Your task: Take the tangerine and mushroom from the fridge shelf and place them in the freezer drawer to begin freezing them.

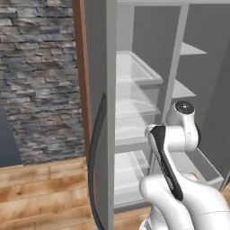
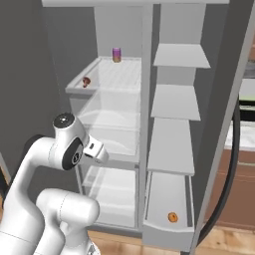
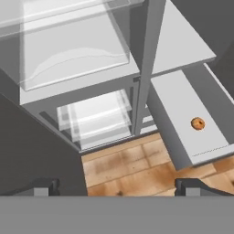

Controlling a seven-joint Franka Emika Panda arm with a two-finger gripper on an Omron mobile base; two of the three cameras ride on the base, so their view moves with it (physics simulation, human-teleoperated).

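The tangerine (image 2: pixel 172 217) lies inside the pulled-out freezer drawer (image 2: pixel 167 235) at the bottom right of the fridge; the hand view has the tangerine (image 3: pixel 197 123) on the bin floor, beside the drawer's side wall (image 3: pixel 165 128). The mushroom (image 2: pixel 86 81) rests at the left front edge of the top translucent shelf. My gripper (image 3: pixel 117 187) is open, its fingertips (image 3: pixel 43 187) wide apart and holding nothing. It hovers in front of the middle shelves, up and to the left of the drawer, looking down at the floor.
A purple can (image 2: pixel 116 55) stands at the back of the top shelf. A vertical divider (image 2: pixel 147 114) splits the left shelves from the right ones. The open fridge door (image 1: pixel 96 112) stands on the left, with a stone wall (image 1: pixel 40 76) beyond it. Wooden floor (image 3: pixel 123 169) lies below.
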